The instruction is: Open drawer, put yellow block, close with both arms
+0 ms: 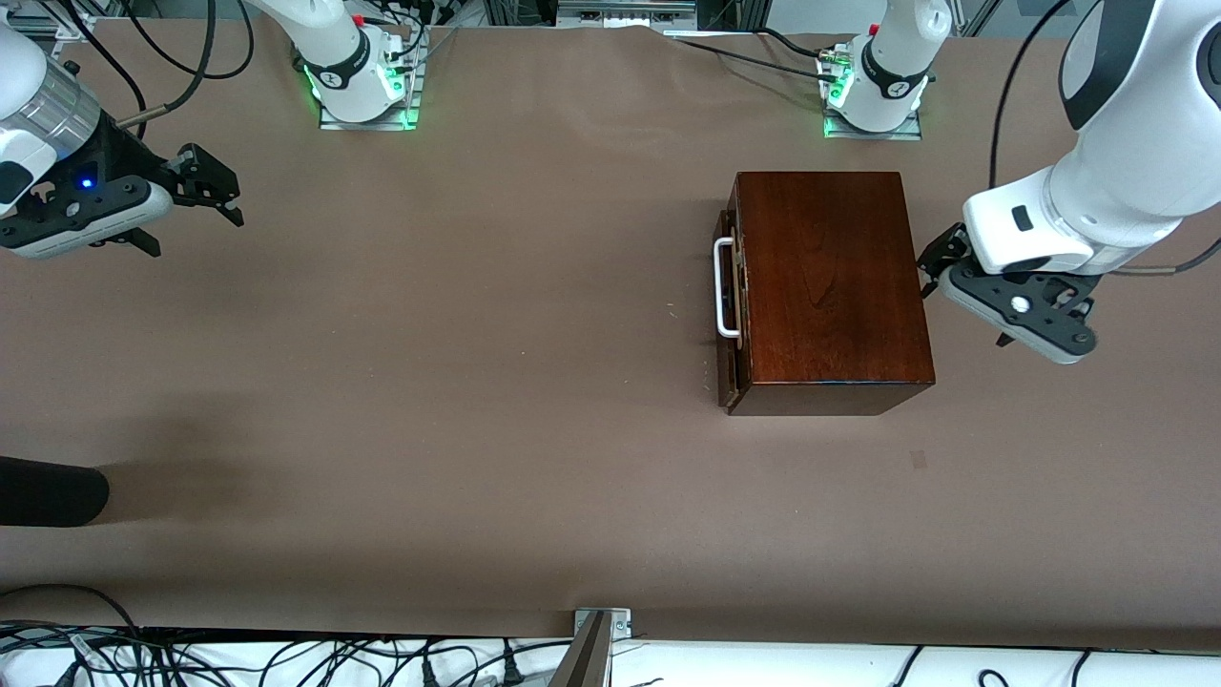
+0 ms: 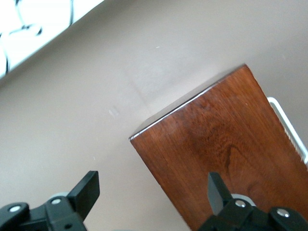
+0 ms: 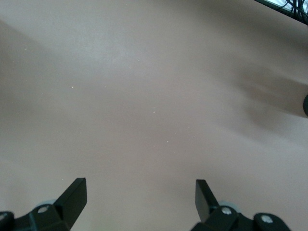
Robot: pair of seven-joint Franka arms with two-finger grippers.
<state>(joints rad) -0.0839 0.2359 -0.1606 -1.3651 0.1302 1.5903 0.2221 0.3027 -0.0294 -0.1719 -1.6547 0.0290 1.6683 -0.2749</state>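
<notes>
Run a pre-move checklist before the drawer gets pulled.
1. Drawer in the glossy dark reddish-brown wooden box shut, white bar handle free: ok.
2. Left claw open, beside the box at the left arm's end: ok.
3. Right claw open over bare brown table: ok.
4. Yellow block in view: not ok, none visible.
5. Dark object at table edge: cannot tell.

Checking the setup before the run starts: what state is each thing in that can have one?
drawer: shut, front flush in the wooden box, handle untouched.
left gripper: open, empty, at the box's end toward the left arm's end of the table.
right gripper: open, empty, over bare table; that arm waits.
</notes>
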